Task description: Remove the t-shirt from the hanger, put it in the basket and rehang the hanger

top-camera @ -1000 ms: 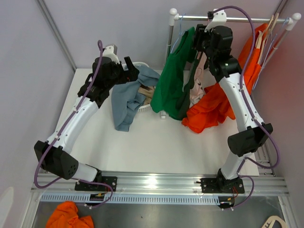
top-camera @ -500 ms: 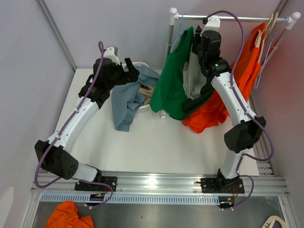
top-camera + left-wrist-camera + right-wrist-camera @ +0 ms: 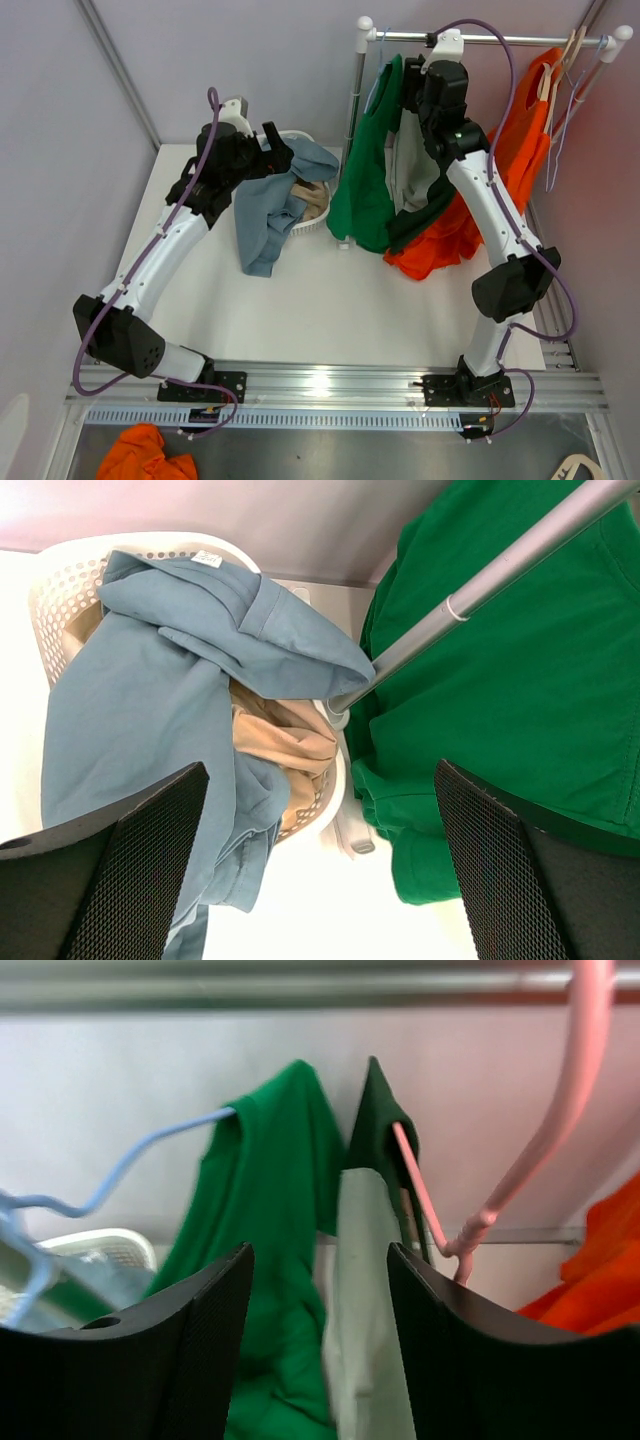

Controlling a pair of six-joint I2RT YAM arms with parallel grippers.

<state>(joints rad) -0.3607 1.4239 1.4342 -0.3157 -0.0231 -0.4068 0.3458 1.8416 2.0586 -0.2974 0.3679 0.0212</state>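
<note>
Near edge, bottom left of the top view - an orange rag (image 3: 150,452) lies below the worktop (image 3: 300,300). The two arm bases sit on the metal rail along the bottom.

Left end effector (image 3: 275,150), upper left of the top view, hangs above the basket (image 3: 308,227). Its fingers (image 3: 110,880) are spread wide with nothing between them. In the left wrist view a blue-grey shirt (image 3: 150,680) is draped over the basket's rim and runs down onto the worktop. A tan cloth (image 3: 285,742) is bunched inside the basket. The rack post (image 3: 480,590) crosses the upper right of that view, in front of the green t-shirt (image 3: 520,710).

Right end effector (image 3: 420,85) is up at the rack bar (image 3: 520,40), top right of the top view. Its fingers (image 3: 160,1360) are parted, no cloth pinched; the hanging clothes show through the gap.

Beyond the fingers, the right wrist view shows the green t-shirt on the blue hanger (image 3: 150,1147). Just right of it is a dark green t-shirt (image 3: 378,1130) on the pink hanger (image 3: 585,1060), with a pale cloth (image 3: 365,1290) below its shoulder. Both shirts hang from the bar - neither is off its hanger.

Further right in the top view an orange garment (image 3: 450,240) trails from the rack onto the worktop. Wooden hangers (image 3: 575,55) hang at the far right end of the bar.
</note>
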